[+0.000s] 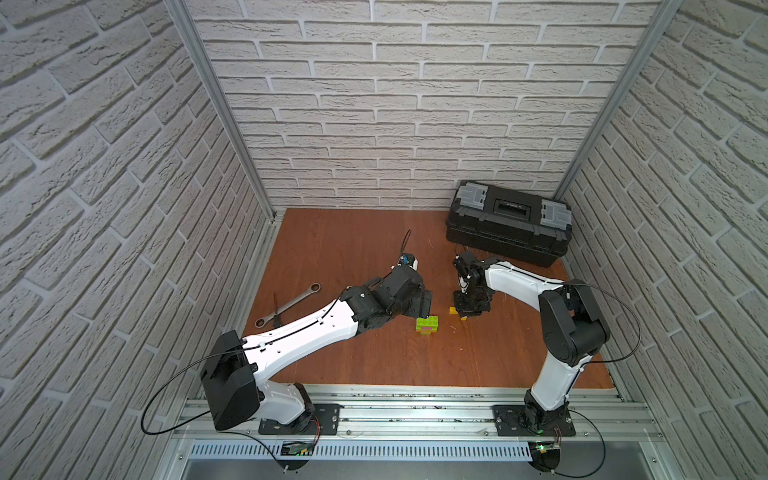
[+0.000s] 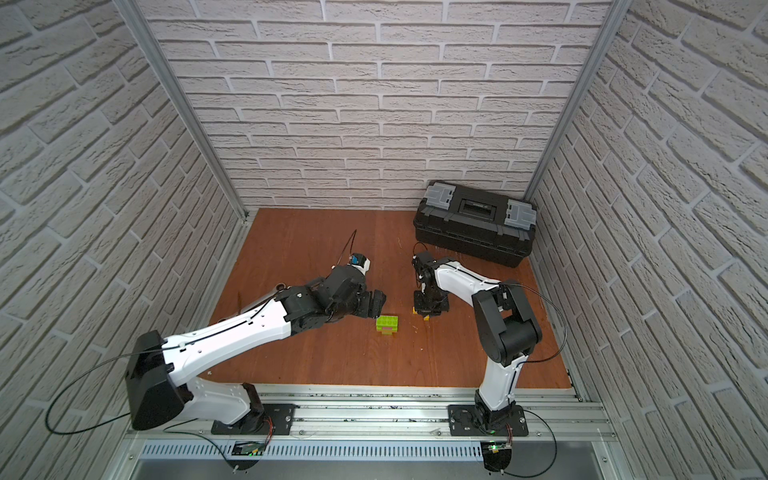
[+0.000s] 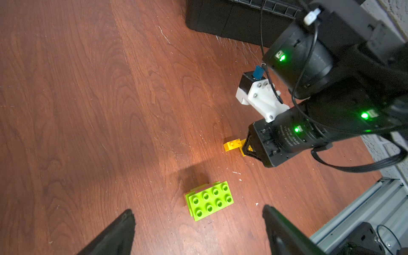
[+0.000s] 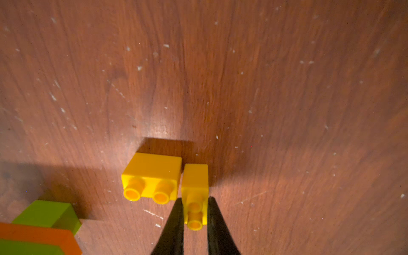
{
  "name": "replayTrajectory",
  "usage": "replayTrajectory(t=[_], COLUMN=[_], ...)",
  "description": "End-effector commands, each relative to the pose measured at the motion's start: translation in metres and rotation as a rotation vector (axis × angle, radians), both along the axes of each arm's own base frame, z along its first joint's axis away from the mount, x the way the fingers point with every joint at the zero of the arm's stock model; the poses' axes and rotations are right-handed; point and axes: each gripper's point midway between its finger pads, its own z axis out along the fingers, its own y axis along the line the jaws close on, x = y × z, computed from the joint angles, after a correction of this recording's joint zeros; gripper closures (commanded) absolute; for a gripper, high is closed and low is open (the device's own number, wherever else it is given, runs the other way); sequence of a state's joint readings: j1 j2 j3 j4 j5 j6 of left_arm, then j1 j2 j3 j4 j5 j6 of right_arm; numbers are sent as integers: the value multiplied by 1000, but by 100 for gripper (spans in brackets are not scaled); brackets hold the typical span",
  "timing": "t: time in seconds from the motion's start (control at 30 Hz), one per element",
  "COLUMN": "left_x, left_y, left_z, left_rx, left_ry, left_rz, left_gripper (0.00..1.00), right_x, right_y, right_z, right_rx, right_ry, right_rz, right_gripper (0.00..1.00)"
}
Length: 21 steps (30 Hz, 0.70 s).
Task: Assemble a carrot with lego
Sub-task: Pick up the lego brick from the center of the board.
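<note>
The carrot is a small stack with a lime green studded top and a pink layer, standing mid-table; both top views show it. The right wrist view catches its green and orange corner. My left gripper hangs open just above and beside the carrot, touching nothing. Two yellow lego bricks stand upright to the stack's right. My right gripper is shut on the narrower yellow brick, down at the table. The other yellow brick lies right beside it.
A black toolbox stands at the back right, close behind the right arm. A metal wrench and a black-handled screwdriver lie at the left, partly under the left arm. An aluminium rail runs along the table's front edge.
</note>
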<state>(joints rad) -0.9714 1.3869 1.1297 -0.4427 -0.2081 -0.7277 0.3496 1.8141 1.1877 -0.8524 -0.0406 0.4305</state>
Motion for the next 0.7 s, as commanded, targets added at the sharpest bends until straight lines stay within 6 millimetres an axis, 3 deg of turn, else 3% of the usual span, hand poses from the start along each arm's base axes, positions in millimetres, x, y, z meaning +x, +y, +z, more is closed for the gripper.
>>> replayTrajectory(t=[0.0, 0.27, 0.43, 0.67], left_x=[-4, -9, -13, -17], left_y=[2, 2, -7, -27], left_z=[-6, -12, -13, -6], left_rx=[-5, 19, -3, -192], left_ry=[15, 49, 78, 174], left_rz=[14, 17, 10, 71], left_gripper=[8, 18, 43, 76], right_x=[1, 0, -3, -15], right_y=[0, -3, -2, 11], right_z=[13, 40, 65, 108], right_rx=[-7, -7, 13, 121], right_ry=[-27, -61, -87, -133], right_rz=[7, 16, 17, -27], right_gripper=[88, 97, 98, 98])
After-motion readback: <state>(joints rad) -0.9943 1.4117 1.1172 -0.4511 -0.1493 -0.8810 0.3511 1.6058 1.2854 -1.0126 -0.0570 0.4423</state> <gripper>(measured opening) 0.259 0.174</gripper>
